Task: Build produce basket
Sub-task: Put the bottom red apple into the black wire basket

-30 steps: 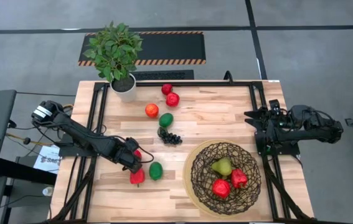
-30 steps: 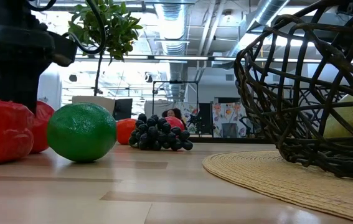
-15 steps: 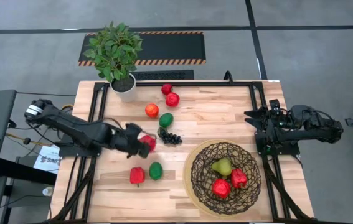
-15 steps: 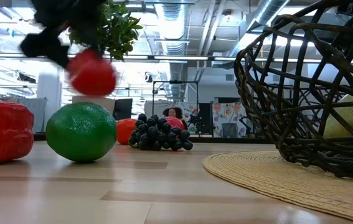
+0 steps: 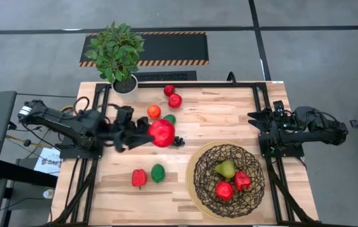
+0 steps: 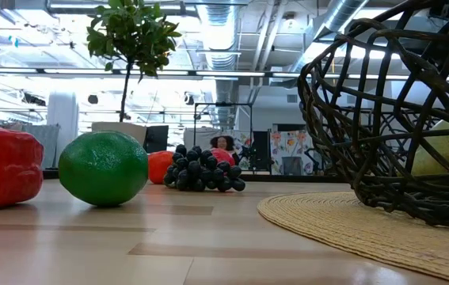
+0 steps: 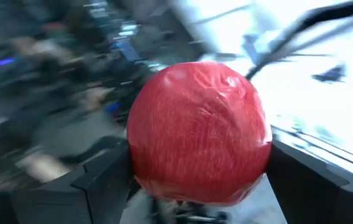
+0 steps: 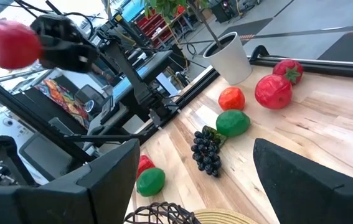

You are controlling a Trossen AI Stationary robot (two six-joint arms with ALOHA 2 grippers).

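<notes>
Left end effector [image 5: 146, 134], clenched on a red apple [image 5: 162, 133] and raised above mid-counter [image 5: 216, 120]; wire basket [image 5: 226, 180] lies toward the right arm and nearer the front edge; right end effector [image 5: 259, 118], fingers parted, waits at the counter's right edge.

no legible text anywhere

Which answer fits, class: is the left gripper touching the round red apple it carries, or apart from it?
Touching. In the left wrist view, the left gripper has its dark fingers pressed against both sides of the round red apple, with no gap.
</notes>
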